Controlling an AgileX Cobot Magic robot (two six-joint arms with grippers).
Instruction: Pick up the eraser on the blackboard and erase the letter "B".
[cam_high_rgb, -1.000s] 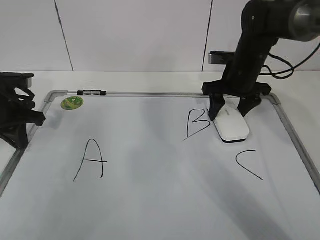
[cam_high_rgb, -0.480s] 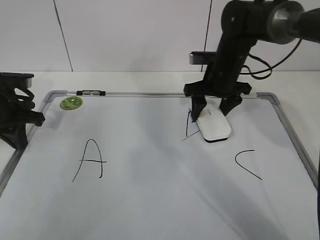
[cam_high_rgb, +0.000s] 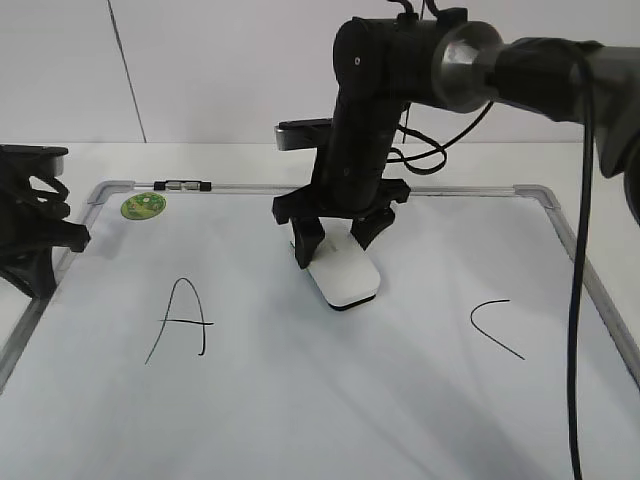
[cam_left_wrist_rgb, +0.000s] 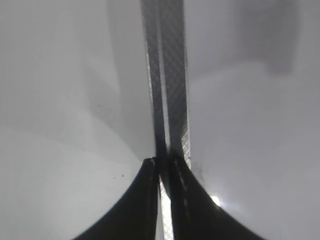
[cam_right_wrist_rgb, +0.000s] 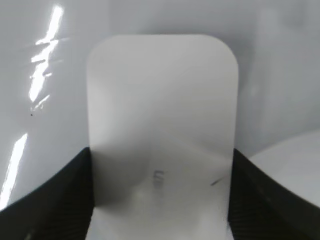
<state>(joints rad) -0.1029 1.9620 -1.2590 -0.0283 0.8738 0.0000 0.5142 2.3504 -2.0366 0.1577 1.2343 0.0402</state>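
The blackboard (cam_high_rgb: 330, 400) is a white dry-erase board with a silver frame, lying flat on the table. My right gripper (cam_high_rgb: 338, 245) is shut on the white eraser (cam_high_rgb: 343, 275), which rests flat on the board about midway between the board's left and right sides. In the right wrist view the eraser (cam_right_wrist_rgb: 162, 125) sits between the two black fingers (cam_right_wrist_rgb: 160, 200). No letter "B" shows on the board. A black "A" (cam_high_rgb: 180, 320) is at the left and a black "C" (cam_high_rgb: 495, 325) at the right. My left gripper (cam_high_rgb: 35, 235) rests at the board's left edge; in the left wrist view its fingers (cam_left_wrist_rgb: 165, 172) are together over the frame.
A round green sticker (cam_high_rgb: 143, 206) and a small clip (cam_high_rgb: 185, 185) are at the board's far left corner. The board's frame (cam_high_rgb: 590, 270) runs along the right side. A white wall stands behind the table.
My right gripper slid the eraser leftward across the board, over where the "B" stood. The "B" was whole, then partly wiped, and now no trace shows. The left arm stayed still.
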